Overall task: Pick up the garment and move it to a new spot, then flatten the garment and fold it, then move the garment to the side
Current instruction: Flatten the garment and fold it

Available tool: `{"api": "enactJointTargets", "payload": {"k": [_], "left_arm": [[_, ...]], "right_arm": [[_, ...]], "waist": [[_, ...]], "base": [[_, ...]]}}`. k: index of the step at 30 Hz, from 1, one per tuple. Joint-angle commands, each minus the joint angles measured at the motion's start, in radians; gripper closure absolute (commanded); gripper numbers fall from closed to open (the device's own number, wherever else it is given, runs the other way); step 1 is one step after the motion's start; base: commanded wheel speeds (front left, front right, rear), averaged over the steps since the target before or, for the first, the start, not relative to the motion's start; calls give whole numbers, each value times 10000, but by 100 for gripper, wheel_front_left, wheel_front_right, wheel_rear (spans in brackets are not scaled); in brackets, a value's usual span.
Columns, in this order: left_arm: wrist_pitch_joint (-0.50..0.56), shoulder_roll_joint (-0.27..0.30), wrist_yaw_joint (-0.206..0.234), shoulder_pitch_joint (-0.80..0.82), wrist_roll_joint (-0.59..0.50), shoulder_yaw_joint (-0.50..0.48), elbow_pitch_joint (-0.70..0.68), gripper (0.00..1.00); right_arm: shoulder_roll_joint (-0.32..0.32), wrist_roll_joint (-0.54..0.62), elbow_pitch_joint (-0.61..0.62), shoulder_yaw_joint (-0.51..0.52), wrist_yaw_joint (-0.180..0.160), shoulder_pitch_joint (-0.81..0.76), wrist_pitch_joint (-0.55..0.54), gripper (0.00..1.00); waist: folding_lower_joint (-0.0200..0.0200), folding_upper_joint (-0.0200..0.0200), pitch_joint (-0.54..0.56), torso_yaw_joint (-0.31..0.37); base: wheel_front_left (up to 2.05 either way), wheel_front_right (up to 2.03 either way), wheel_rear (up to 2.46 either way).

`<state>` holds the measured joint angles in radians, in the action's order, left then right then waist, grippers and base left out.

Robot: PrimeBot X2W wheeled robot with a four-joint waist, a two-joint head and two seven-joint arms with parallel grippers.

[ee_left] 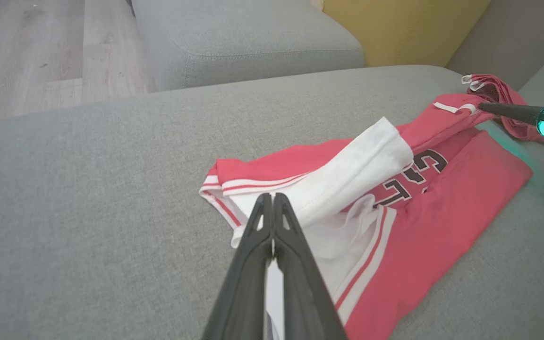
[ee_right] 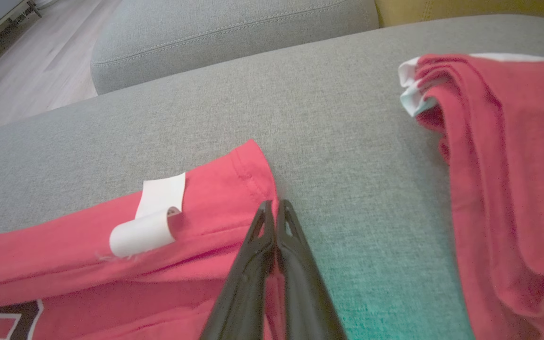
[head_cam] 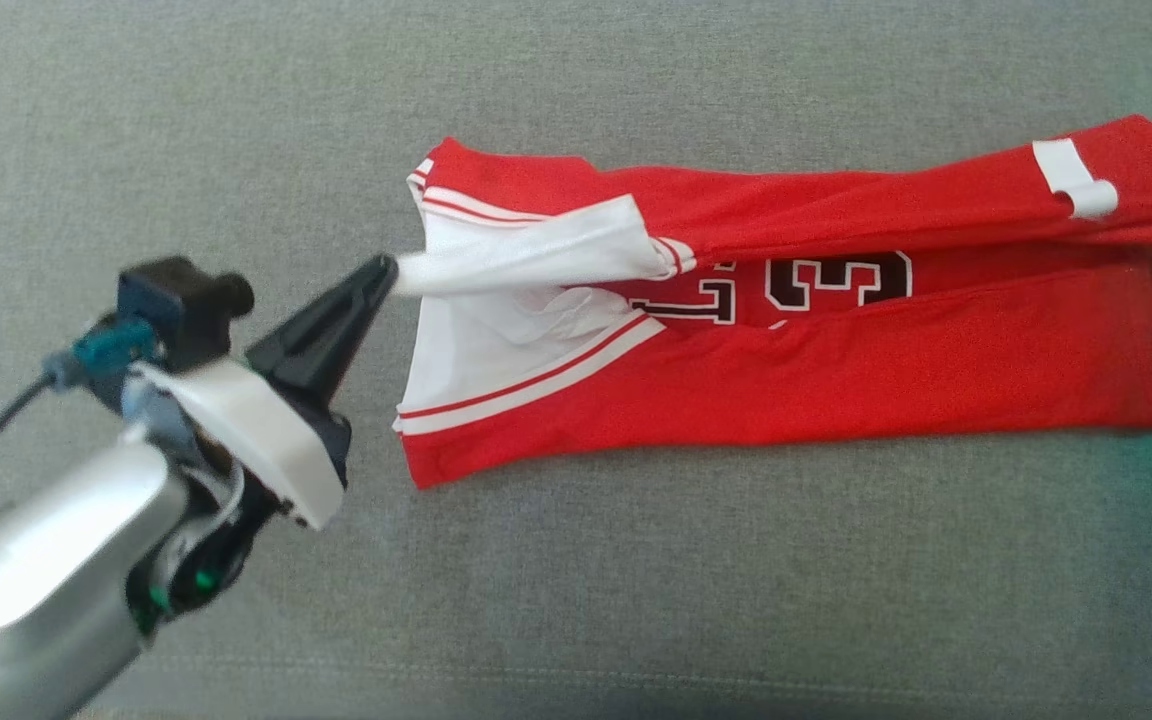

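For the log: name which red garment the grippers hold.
The numbered jersey, pinched at both ends by the left gripper and right gripper; the other red garment lies bunched apart, untouched.

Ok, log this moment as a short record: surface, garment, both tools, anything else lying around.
surface: grey sofa cushion
garment: red jersey, partly folded lengthwise, black numerals showing, stretched between the tools
left tool: shut on the jersey's white sleeve
right tool: shut on the jersey's hem edge
label: white, curled, near the hem
other: second red cloth, lying apart on the cushion
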<state>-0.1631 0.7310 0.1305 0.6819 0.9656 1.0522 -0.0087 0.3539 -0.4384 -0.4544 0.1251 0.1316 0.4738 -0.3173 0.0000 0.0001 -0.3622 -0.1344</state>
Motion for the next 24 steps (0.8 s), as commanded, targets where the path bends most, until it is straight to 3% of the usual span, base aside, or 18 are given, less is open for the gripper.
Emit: {"api": "enactJointTargets", "payload": {"k": [1,9,10,11,12,13,14,15,16,17,24], "left_arm": [[-151,558,120,160,68,-482,-269,100],[-422,446,532,-601,105,-306,-447,100],[-425,421,567,-647,78,-262,-414,100],[-418,386,600,-681,32,-204,-375,100],[-408,341,637,-708,-16,-146,-328,100],[-404,282,688,-734,-51,-101,-261,100],[-405,208,745,-765,-69,-66,-181,100],[-428,125,833,-802,-75,-62,-89,64],[-469,33,939,-846,-94,-70,5,11],[-524,-65,1074,-900,-122,-90,106,0],[-941,-793,2114,-1980,-482,-520,566,0]], "right_arm": [[88,54,454,3,-9,-86,-63,100],[-252,196,946,349,-9,-722,-265,100],[-284,217,973,368,-9,-793,-304,95],[-310,247,993,373,-9,-875,-366,74],[-335,288,1013,377,-9,-962,-442,26],[-363,339,1052,387,-9,-1045,-491,0],[-414,376,1110,413,-9,-1117,-497,0],[-474,408,1171,427,-9,-1189,-491,0],[-533,427,1240,426,-9,-1274,-484,0],[-595,431,1324,425,-9,-1373,-461,0],[-1157,658,1840,408,-9,-2506,260,0]], "waist": [[0,-1,0,17],[0,-1,77,35],[0,-1,100,28],[0,-1,126,20],[0,-1,155,15],[0,-1,187,13],[0,-1,228,19],[0,-1,287,32],[0,-1,355,47],[0,-1,439,66],[0,-1,1474,405]], "base": [[0,0,0],[0,0,0],[0,0,0],[0,0,0],[0,0,0],[0,0,0],[0,0,0],[0,0,0],[0,0,0],[0,0,0],[0,0,0]]}}
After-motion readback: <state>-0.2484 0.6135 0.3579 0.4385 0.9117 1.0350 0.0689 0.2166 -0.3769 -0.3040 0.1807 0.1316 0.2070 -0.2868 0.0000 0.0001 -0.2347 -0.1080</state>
